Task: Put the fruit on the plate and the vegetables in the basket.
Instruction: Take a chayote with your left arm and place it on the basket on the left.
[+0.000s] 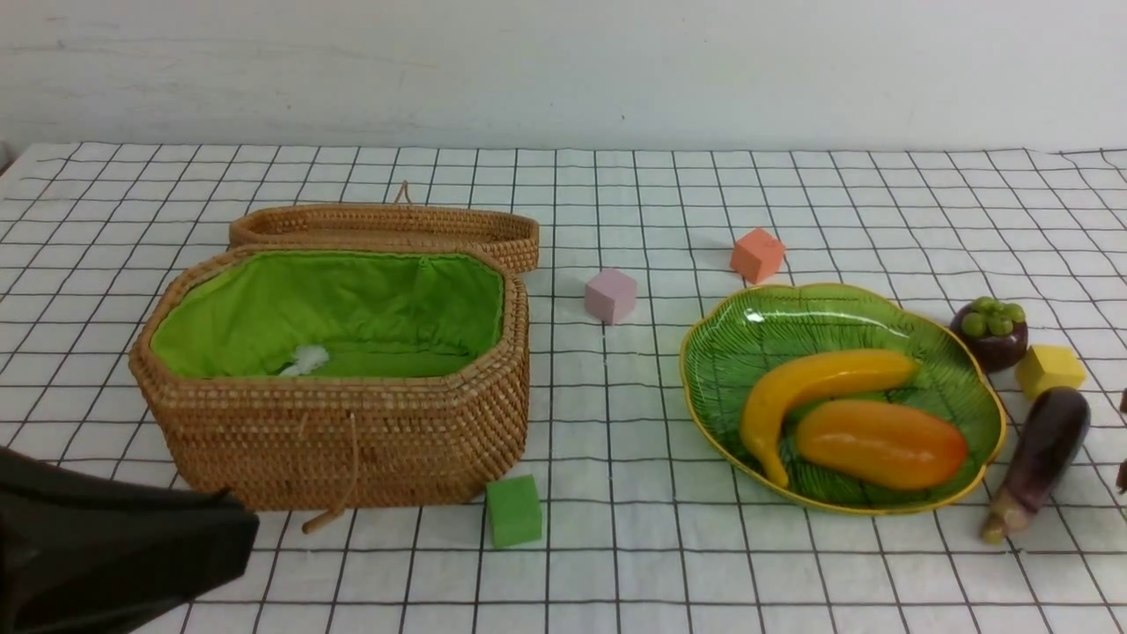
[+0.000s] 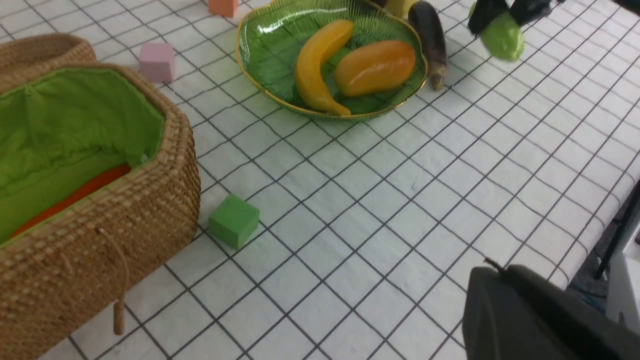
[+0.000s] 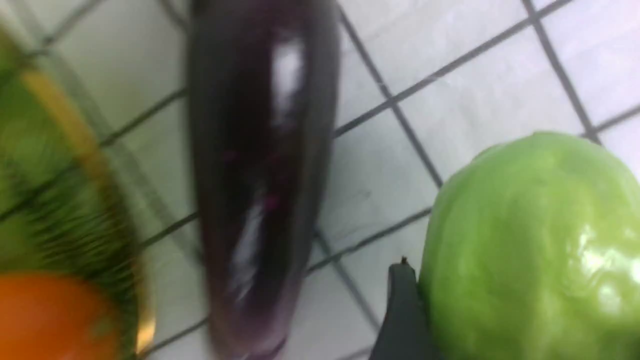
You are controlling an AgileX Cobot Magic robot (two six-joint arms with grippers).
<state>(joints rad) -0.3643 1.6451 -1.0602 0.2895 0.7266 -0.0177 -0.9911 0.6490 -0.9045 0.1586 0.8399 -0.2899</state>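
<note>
— Two fruits are lying on the plate [image 1: 792,321] already: banana [image 1: 819,379] and mango [image 1: 880,443], side by side. Why is the mangosteen [image 1: 990,333] sitting outside?

— Not sorted yet, I'm guessing. It's resting on the cloth just beside the plate's far right rim, next to a yellow cube [image 1: 1049,370].

— Vegetables?

— Carrot [image 2: 75,195] is lying inside the basket [image 1: 352,440], low against the green lining. Lid [image 1: 387,224] is hanging open behind it, so the top is open for drops. Eggplant [image 1: 1039,458] is lying on the cloth just beside the plate's right rim, stem end pointing toward the robot.

— And the green piece [image 2: 502,40]?

— Right gripper [image 2: 500,22] is pinching it. The jaws are standing fairly wide because the piece is plump, and one dark finger [image 3: 400,310] is pressing against its side. It's sitting near the eggplant, on the side away from the plate. I'm reading this as the pickup for the basket run. I'm not able to tell whether it's clear of the cloth.

— Left side?

— Left gripper [image 2: 500,300] is pressed together with nothing showing in it. The arm is waiting at the near left, in front of the basket. I'm ignoring the cubes, since they aren't task items.
</note>
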